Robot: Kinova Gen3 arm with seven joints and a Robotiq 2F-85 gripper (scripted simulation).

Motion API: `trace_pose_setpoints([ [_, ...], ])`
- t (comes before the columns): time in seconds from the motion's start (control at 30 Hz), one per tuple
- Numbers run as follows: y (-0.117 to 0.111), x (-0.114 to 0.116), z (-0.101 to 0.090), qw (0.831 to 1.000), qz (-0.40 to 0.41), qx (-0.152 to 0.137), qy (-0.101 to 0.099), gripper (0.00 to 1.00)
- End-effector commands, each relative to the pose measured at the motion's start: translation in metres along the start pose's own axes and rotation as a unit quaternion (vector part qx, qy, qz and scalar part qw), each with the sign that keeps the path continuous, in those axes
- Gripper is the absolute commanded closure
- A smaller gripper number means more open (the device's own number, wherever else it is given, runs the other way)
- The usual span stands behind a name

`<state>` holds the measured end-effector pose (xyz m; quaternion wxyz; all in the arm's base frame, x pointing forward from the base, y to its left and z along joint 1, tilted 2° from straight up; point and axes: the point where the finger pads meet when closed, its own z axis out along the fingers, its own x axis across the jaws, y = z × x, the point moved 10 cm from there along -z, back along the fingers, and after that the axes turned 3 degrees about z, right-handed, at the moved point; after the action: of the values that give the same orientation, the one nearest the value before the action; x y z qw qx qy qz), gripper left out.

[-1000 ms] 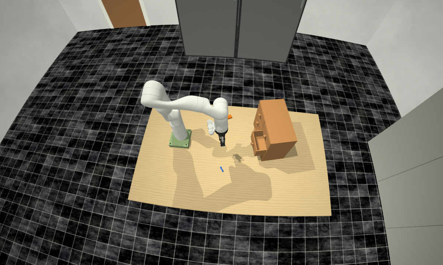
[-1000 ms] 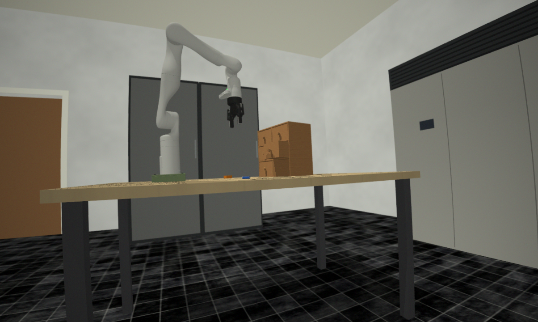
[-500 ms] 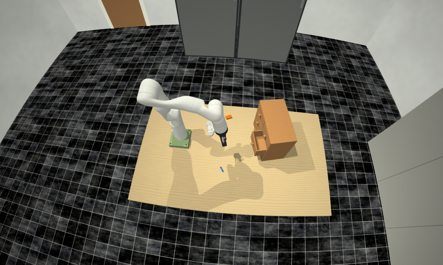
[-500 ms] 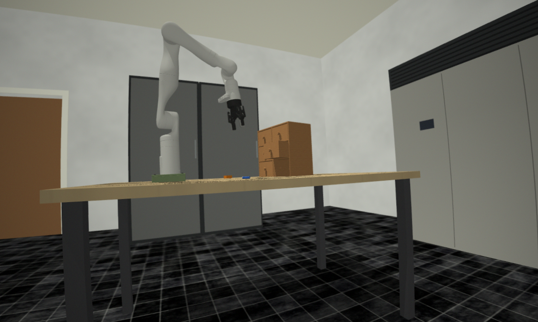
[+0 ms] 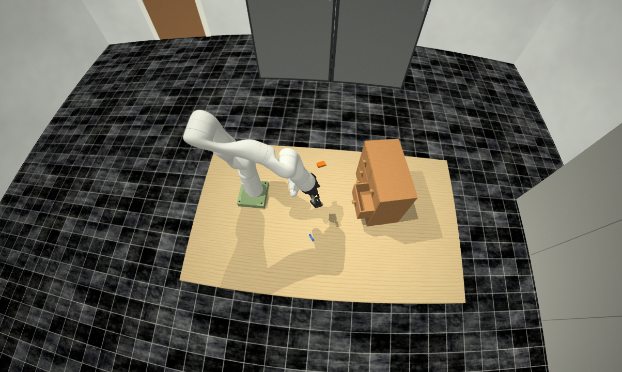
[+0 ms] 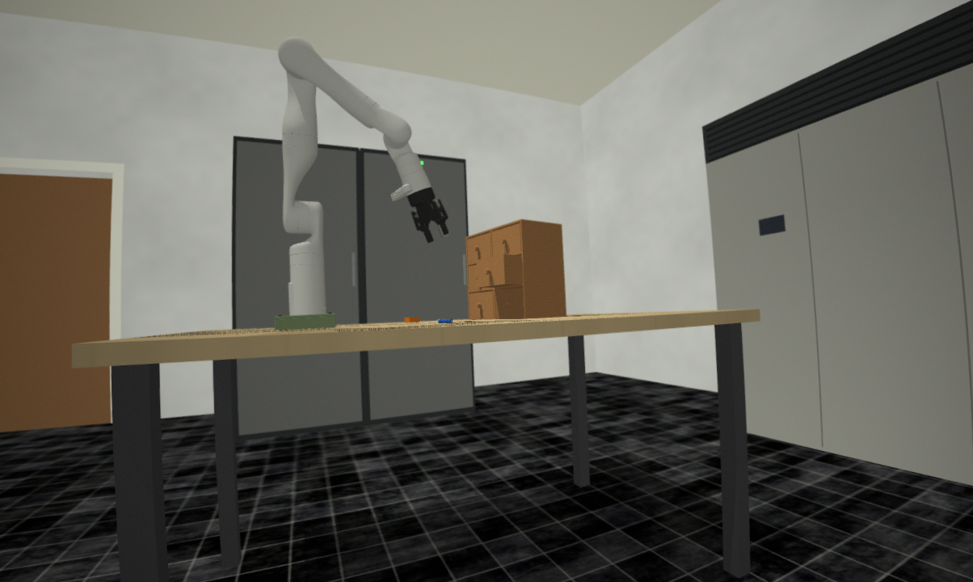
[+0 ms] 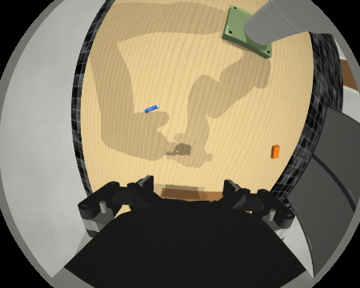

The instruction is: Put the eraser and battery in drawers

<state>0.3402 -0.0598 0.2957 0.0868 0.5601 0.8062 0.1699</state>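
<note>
- Jaws (image 5: 316, 203) (image 6: 437, 238) spread, empty, before the chest (image 5: 389, 171) (image 6: 544, 267).
- Blue piece (image 5: 311, 237) (image 6: 444, 320) (image 7: 151, 109), probably my eraser, lies rightward facing the chest, long axis roughly along its front.

Orange block (image 5: 321, 164) (image 6: 411, 318) (image 7: 275, 152), blue stick (image 5: 311, 237) (image 6: 444, 320) (image 7: 151, 109): flat, below tool, opposite sides. Chest (image 5: 389, 171) (image 6: 542, 267) (image 7: 214, 196) upright beyond tool, middle-right drawer (image 5: 359, 207) (image 6: 495, 272) out.

bright top view | dim exterior | crisp table shadows | wrist edges bowed
</note>
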Motion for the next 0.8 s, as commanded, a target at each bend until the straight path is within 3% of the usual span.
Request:
trace_pose_setpoints([
  [0.0, -0.013, -0.005, 0.006, 1.0, 0.012, -0.021, -0.001, 0.0],
  [0.33, -0.027, -0.006, 0.034, 0.992, 0.01, -0.126, 0.004, 0.0],
  [0.4, -0.027, -0.006, 0.034, 0.992, 0.01, -0.126, 0.004, 0.0],
  [0.77, -0.04, -0.007, 0.061, 0.975, 0.01, -0.221, 0.008, 0.0],
])
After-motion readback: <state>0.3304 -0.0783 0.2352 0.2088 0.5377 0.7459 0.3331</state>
